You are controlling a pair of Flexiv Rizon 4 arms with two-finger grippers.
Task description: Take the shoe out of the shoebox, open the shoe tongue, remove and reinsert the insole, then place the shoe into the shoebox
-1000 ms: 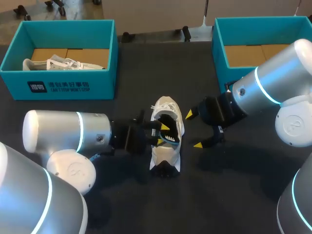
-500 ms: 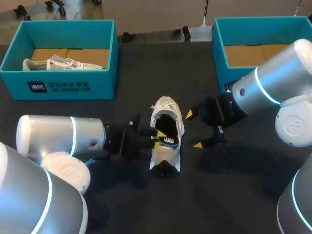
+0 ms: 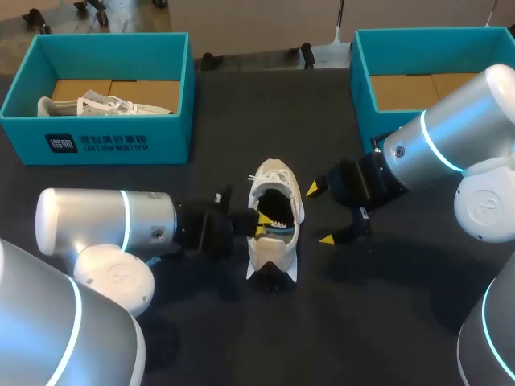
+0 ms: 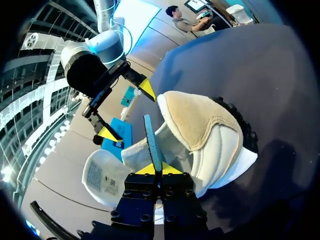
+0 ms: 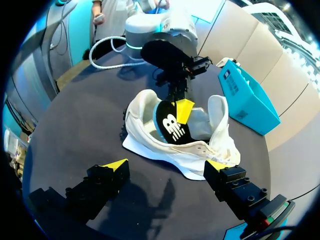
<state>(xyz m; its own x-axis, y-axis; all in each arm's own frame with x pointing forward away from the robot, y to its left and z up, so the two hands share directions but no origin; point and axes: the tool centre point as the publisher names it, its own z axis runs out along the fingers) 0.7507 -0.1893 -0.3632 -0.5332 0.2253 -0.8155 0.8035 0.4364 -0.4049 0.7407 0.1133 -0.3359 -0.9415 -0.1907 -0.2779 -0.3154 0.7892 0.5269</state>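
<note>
The white shoe point(image 3: 273, 229) sits out on the dark table point(image 3: 241, 338), and I place everything else by it; my left tool point(image 3: 261, 225) comes in from the shoe's left side and reaches into its opening, the yellow tips pressed together on the insole point(image 3: 278, 211), pinching its thin edge; in the left wrist view that edge runs up as a narrow teal strip point(image 4: 152, 142) straight out from the tool point(image 4: 161, 169), with the shoe's tan heel just beside it; from the right wrist view the insole point(image 5: 170, 125) shows its black face with a white logo, standing partly inside the shoe point(image 5: 175, 145) and leaning against the inner wall; my right tool point(image 3: 320, 215) hovers just off the shoe's right side, fingers spread wide and touching nothing, and in its own view the tool point(image 5: 165, 167) has one tip on each side of the shoe's near flank; a teal box point(image 3: 113, 143) stands well behind the shoe to the left with a second shoe point(image 3: 105, 104) lying in it; another teal box point(image 3: 362, 72) stands behind the shoe to the right
</note>
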